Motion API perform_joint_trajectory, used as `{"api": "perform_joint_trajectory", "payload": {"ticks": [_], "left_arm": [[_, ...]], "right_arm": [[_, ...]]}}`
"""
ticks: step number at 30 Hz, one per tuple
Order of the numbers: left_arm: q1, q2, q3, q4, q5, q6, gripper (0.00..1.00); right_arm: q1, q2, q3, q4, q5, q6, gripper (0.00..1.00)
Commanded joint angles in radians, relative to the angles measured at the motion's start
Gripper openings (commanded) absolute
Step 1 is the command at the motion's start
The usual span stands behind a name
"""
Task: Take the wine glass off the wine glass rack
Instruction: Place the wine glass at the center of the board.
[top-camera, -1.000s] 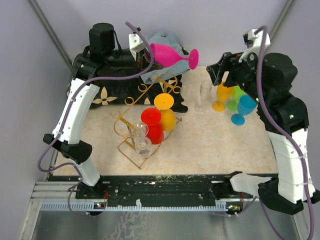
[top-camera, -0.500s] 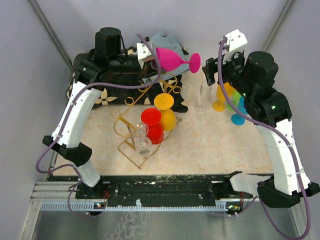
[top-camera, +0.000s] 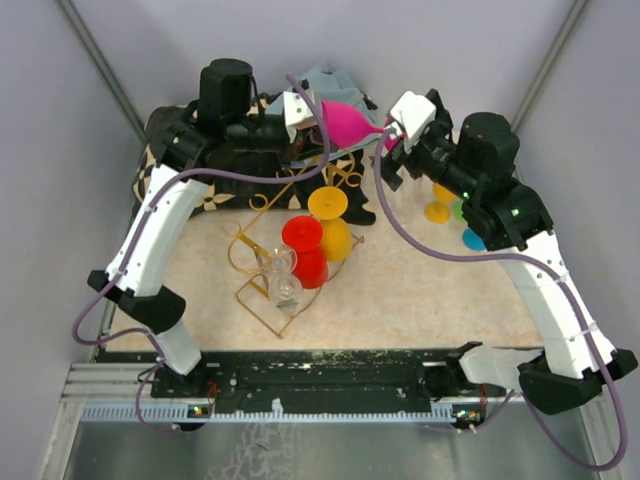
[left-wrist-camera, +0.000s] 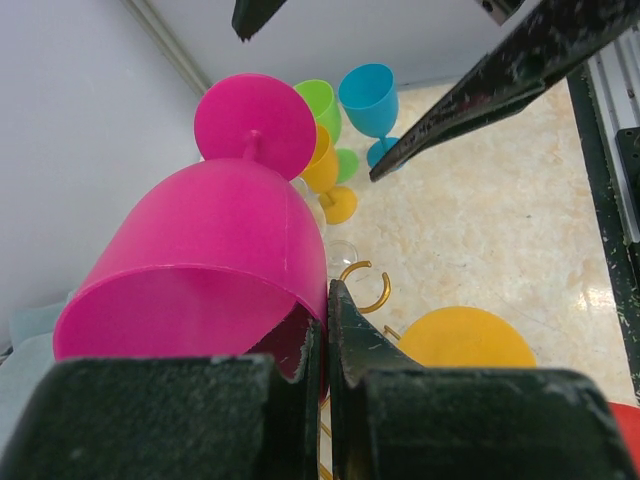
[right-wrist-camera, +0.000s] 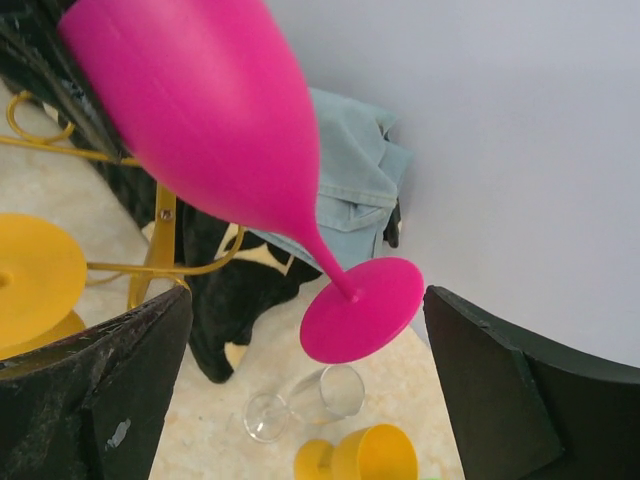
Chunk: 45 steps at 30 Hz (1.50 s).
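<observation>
Pink wine glass (top-camera: 345, 122) is up in the air and clear of the wine glass rack (top-camera: 262, 300), hanging above the far edge of the worktop (top-camera: 450, 290), over the dark patterned cloth (top-camera: 190, 195). It lies on its side, bowl to the left, foot to the right.

The left gripper (left-wrist-camera: 325, 300) has it by the rim, jaws pinched narrow on the bowl wall with one finger inside and one outside. That grip serves for lifting a glass off the wire but is a poor one for standing it upright, and that looks like the reason for the other arm's pose.

The right gripper (right-wrist-camera: 308, 295) is spread wide, its fingers flanking the stem and foot, with nothing clamped yet. In the right wrist view the foot sits right in the gap. The glass is a little blurred there, so I can't say whether either finger touches it.

This reads as a handover, the stem presented sideways so the second arm can take it low down.

On the rack, near the middle of the worktop, a red glass (top-camera: 300, 235), a yellow glass (top-camera: 328, 203) and clear glasses (top-camera: 285, 290) hang in place. Toward the right edge are the standing glasses (top-camera: 437, 210) in orange, green and blue, probably where this one is bound.
</observation>
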Motion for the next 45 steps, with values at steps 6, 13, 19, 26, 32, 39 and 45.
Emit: {"api": "perform_joint_trajectory", "payload": {"ticks": [6,13,19,26,32,39,45], "left_arm": [[-0.027,0.009,0.03,-0.015,-0.013,0.028,0.0],[-0.045,0.003,0.032,-0.021,0.0,0.023,0.0],[-0.055,-0.002,0.032,-0.02,0.019,0.005,0.0],[-0.06,-0.006,0.035,-0.017,0.035,-0.008,0.0],[-0.067,-0.008,0.036,-0.017,0.048,-0.009,0.0],[-0.072,-0.008,0.036,-0.018,0.051,-0.009,0.0],[-0.081,-0.009,0.044,-0.017,0.051,-0.01,0.0]], "right_arm": [[0.043,-0.02,-0.081,0.122,-0.028,-0.191,0.99],[0.065,-0.001,-0.097,0.186,-0.036,-0.268,0.98],[0.11,0.021,-0.088,0.2,-0.042,-0.297,0.98],[0.146,0.023,-0.118,0.161,-0.016,-0.358,0.98],[0.163,0.028,-0.121,0.175,0.007,-0.392,0.96],[0.181,0.036,-0.123,0.198,0.04,-0.426,0.89],[0.192,0.038,-0.148,0.274,0.078,-0.428,0.78]]}}
